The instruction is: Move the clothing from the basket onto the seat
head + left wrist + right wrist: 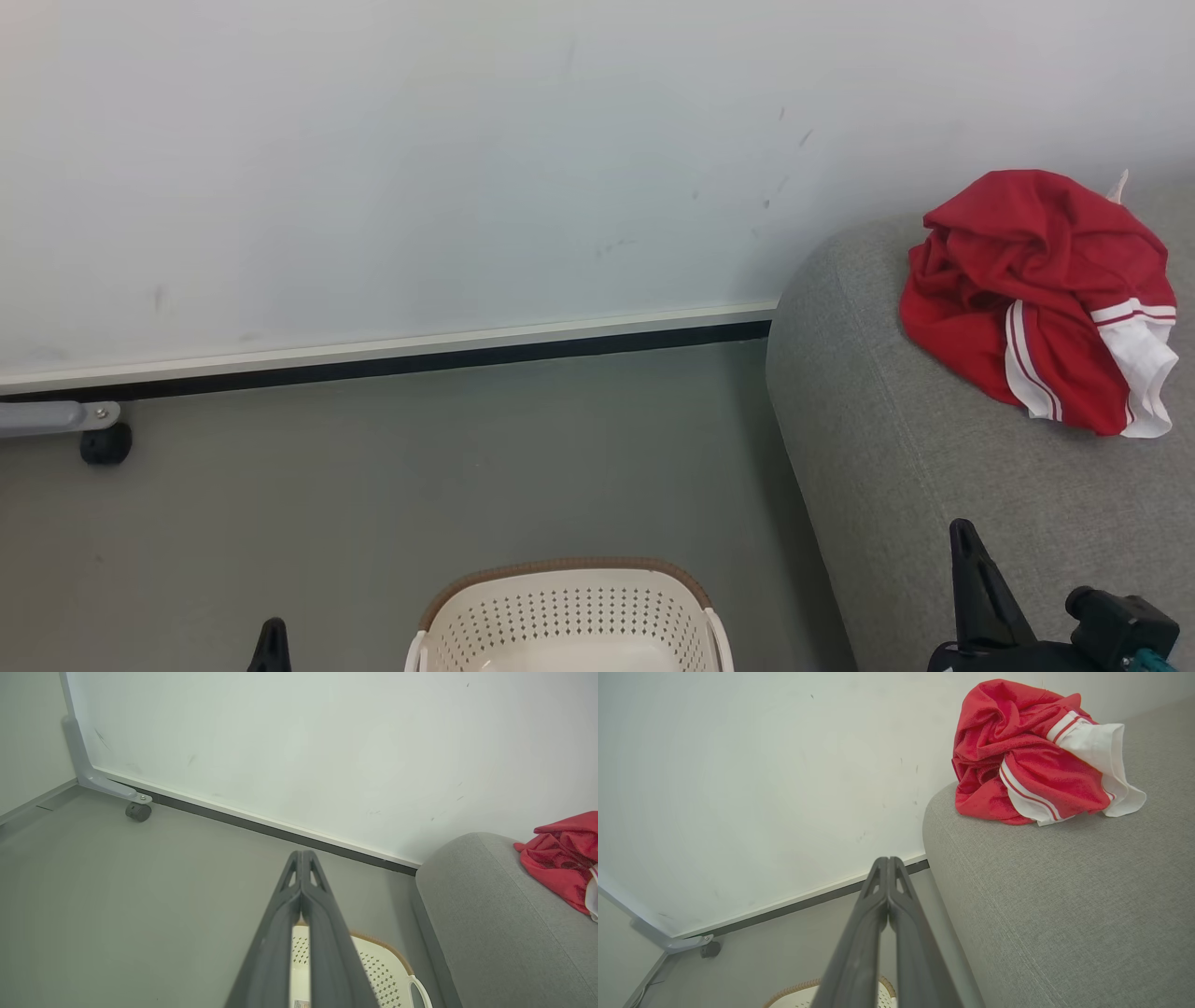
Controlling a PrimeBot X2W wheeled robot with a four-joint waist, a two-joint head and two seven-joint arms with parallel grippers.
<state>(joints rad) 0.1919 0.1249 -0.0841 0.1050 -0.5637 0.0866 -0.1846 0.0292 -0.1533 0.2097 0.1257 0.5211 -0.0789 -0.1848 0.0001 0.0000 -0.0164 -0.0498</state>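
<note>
On the seat (1064,905), clothing (1017,760) heaped, well beyond the right gripper (888,861)

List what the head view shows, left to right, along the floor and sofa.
In order: black caster wheel → left gripper → basket → seat → clothing, lying on the seat. The right gripper is left out because it shares the clothing's span.

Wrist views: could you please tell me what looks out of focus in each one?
Left wrist view: the left tool softens toward the bottom edge, basket perforations crisp. Right wrist view: the right tool blurs likewise, the clothing weave sharp.
</note>
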